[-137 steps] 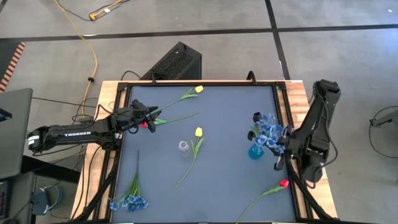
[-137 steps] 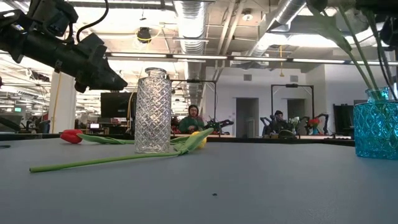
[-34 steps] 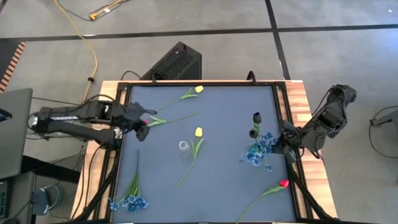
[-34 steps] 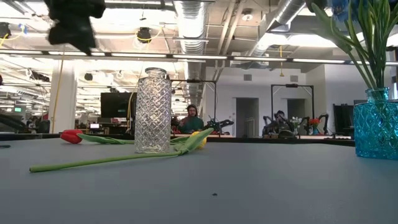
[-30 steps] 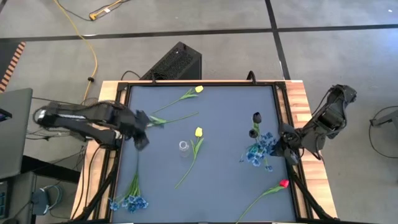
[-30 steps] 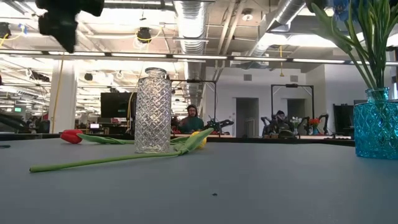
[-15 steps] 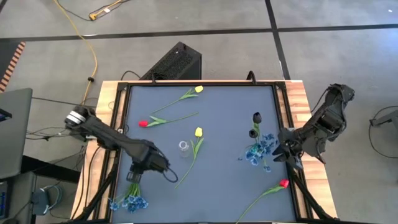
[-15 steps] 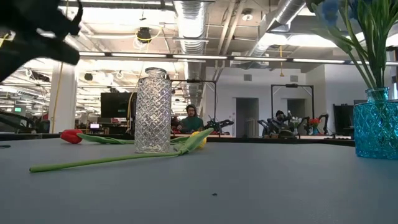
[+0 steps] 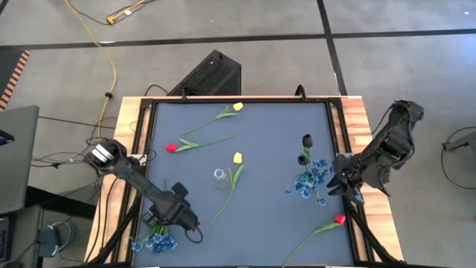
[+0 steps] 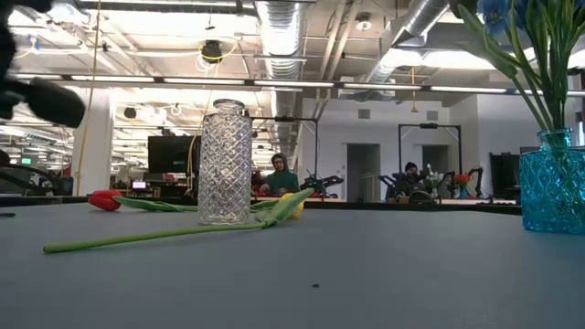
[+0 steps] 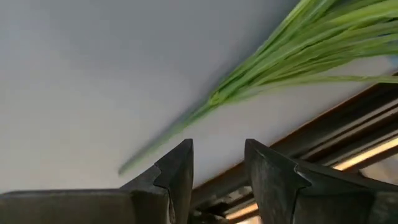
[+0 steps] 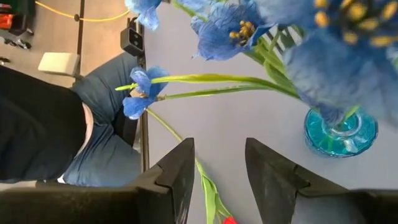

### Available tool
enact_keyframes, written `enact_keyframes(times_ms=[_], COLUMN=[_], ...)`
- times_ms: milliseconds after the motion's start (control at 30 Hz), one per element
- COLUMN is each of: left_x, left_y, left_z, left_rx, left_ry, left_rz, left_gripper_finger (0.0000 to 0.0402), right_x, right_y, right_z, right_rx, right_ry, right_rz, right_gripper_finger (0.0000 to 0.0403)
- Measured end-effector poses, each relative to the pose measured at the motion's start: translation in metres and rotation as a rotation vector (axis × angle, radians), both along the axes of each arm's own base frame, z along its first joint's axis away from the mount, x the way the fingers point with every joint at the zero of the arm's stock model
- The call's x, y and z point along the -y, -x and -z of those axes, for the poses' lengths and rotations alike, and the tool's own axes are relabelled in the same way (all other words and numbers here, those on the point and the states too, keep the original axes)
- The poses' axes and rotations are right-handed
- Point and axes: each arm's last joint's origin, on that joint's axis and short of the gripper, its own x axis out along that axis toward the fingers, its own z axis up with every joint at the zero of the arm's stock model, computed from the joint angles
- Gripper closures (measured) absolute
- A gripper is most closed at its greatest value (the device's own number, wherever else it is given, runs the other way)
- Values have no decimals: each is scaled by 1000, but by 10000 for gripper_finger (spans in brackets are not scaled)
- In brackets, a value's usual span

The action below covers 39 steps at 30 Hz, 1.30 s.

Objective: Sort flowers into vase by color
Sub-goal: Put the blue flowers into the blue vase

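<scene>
My left gripper (image 9: 160,218) is open over the table's near left part, just above the stems (image 11: 267,74) of a blue-blossom bunch (image 9: 152,240) that lies flat on the table. My right gripper (image 9: 333,181) is open and empty beside the blue vase (image 12: 341,134) at the right, which holds blue blossoms (image 9: 309,179). A clear glass vase (image 9: 219,177) stands empty at mid-table. Two yellow tulips (image 9: 237,157) (image 9: 238,106) and two red tulips (image 9: 171,147) (image 9: 340,219) lie flat on the table.
Two dark tulips stand in the blue vase. The table's raised rail (image 9: 140,171) runs close to my left gripper. In the low view the clear vase (image 10: 224,163) stands ahead, with a tulip stem (image 10: 155,236) lying before it.
My left gripper has swung from beside the far-left red tulip toward the table's near edge and come down over the blue bunch's stems. My right gripper has opened, and the blue blossoms at the blue vase have shifted; the other flowers and the vases have stayed where they were.
</scene>
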Motion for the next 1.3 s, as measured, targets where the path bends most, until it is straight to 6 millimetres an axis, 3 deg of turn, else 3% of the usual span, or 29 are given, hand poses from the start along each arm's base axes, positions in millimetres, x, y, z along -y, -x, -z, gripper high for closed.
enact_keyframes(times_ms=[433,700,967,1167,1300], left_x=[22,25,28,33,34], left_y=[14,14,8,-15,-43], left_z=[49,53,50,32,-2], left_rx=[-86,-60,-27,132,335], left_ry=[32,12,5,-77,-144], left_rz=[188,284,306,320,270], left_gripper_finger=[269,280,390,398,399], right_x=[-1,-1,0,0,0], right_y=[1,1,1,1,1], right_z=[0,0,0,0,0], right_rx=[-16,-17,-18,-18,-34], right_ry=[-10,-8,-7,-7,-37], right_rz=[-27,-27,-26,-25,8], right_gripper_finger=[235,235,235,235,235])
